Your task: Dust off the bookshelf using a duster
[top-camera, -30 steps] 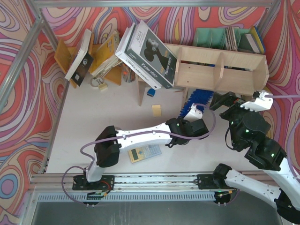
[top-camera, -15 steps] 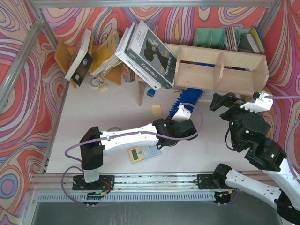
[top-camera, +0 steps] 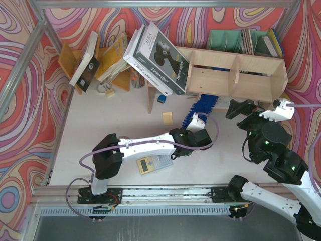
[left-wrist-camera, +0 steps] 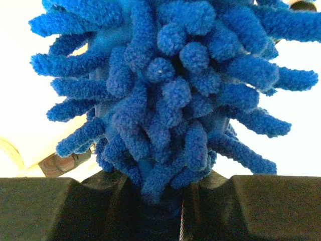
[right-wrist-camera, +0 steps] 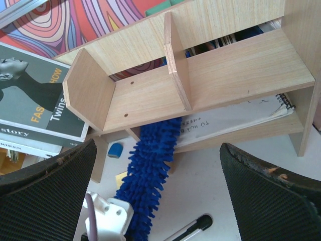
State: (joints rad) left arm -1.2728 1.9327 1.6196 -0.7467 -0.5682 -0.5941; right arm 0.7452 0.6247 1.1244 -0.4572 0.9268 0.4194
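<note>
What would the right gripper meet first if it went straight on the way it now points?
Most likely the bookshelf, at the front edge of its middle board. The right gripper is open, and the duster lies just below that line and could touch first; depth is unclear.

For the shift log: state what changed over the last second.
The left pincer, shut on the duster, drew it back to the left, partly out from under the bookshelf, then eased slightly right again. Nothing was taken up or let go. The right pincer stayed open in front of the bookshelf, which did not move.
</note>
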